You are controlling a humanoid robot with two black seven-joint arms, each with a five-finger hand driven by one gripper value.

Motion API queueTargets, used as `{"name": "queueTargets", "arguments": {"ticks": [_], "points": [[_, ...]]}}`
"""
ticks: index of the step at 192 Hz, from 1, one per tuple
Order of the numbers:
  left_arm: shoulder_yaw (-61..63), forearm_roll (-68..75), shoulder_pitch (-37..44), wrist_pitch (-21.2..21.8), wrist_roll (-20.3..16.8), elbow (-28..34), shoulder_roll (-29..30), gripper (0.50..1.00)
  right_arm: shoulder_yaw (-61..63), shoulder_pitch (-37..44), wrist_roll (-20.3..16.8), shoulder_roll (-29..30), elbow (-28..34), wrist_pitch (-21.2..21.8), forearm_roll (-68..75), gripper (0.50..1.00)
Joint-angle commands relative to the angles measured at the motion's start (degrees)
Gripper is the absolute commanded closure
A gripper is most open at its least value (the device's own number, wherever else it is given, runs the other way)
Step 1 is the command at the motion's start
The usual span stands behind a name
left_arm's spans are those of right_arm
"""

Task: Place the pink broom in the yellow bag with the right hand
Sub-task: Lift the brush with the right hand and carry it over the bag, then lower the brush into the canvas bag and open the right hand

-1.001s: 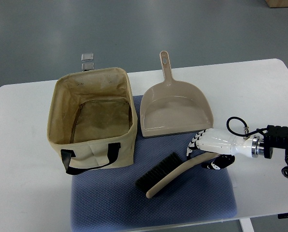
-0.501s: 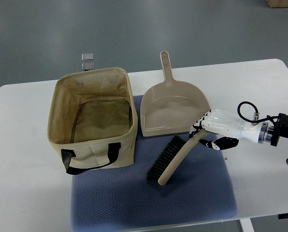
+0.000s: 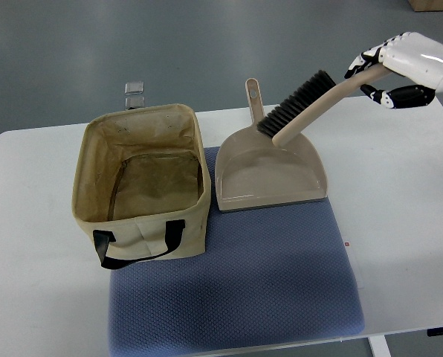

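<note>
The fingers (image 3: 370,59) of the white right robot hand (image 3: 397,65) are curled around the upper end of the handle of the beige hand broom with dark bristles (image 3: 305,106), gripping it firmly; the thumb, with black joints, shows on the underside of the handle. The arm enters from the picture's right edge near the top corner. The broom is held clear of the table, tilted, with its handle running down and to the left from the hand; the free end of the handle points toward the pan below and the bristle edge faces up and to the left. In the top view it overlaps the rear part of the beige plastic dustpan (image 3: 270,175) and the pan's upright handle.

The dustpan lies flat, its front lip resting on the blue-grey textured mat (image 3: 236,290). The open khaki fabric bag with black carrying straps (image 3: 140,182) stands upright to the left of the dustpan, just beside it, with its near part on the mat. Its interior is visible and holds nothing. The bag and the dustpan sit on the white table (image 3: 400,193). A small silvery clip-like object (image 3: 134,92) shows beyond the table's far edge, behind the bag.
</note>
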Motion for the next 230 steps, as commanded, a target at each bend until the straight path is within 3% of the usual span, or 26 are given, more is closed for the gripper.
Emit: {"name": "queueTargets", "arguments": {"ticks": [1, 22, 55, 88, 109, 122, 124, 127, 135, 186, 230], "points": [[0.0, 0.0, 0.0, 0.0, 0.0, 0.0, 0.0, 0.500, -0.3, 5.5, -0.3, 0.8, -0.9, 1.8, 0.3, 1.000], [0.0, 0.0, 0.0, 0.0, 0.0, 0.0, 0.0, 0.500, -0.4, 11.3, -0.4, 7.2, -1.4, 6.4, -0.8, 1.000], [0.0, 0.0, 0.0, 0.0, 0.0, 0.0, 0.0, 0.500, -2.5, 16.2, -1.6, 17.2, -3.0, 9.1, -0.9, 1.000], [0.0, 0.0, 0.0, 0.0, 0.0, 0.0, 0.0, 0.500, -5.0, 17.2, -1.6, 25.0, -4.9, 9.5, -1.9, 1.000], [0.0, 0.0, 0.0, 0.0, 0.0, 0.0, 0.0, 0.500, -4.8, 16.8, -1.6, 26.5, -5.8, 9.0, -2.0, 1.000], [0.0, 0.0, 0.0, 0.0, 0.0, 0.0, 0.0, 0.500, -4.4, 16.3, -1.6, 26.9, -5.7, 8.6, -1.1, 0.740], [0.0, 0.0, 0.0, 0.0, 0.0, 0.0, 0.0, 0.500, -4.4, 16.3, -1.6, 26.9, -5.7, 8.6, -1.1, 0.740], [0.0, 0.0, 0.0, 0.0, 0.0, 0.0, 0.0, 0.500, -4.3, 16.3, -1.5, 27.2, -5.7, 8.5, -1.0, 0.673], [0.0, 0.0, 0.0, 0.0, 0.0, 0.0, 0.0, 0.500, -4.3, 16.2, -1.4, 27.7, -5.7, 8.1, -0.9, 0.579], [0.0, 0.0, 0.0, 0.0, 0.0, 0.0, 0.0, 0.500, -3.6, 15.5, -1.5, 26.5, -5.7, 7.2, 0.4, 0.576], [0.0, 0.0, 0.0, 0.0, 0.0, 0.0, 0.0, 0.500, -1.5, 13.3, -1.6, 20.5, -5.7, 7.4, 19.1, 0.576]]}}
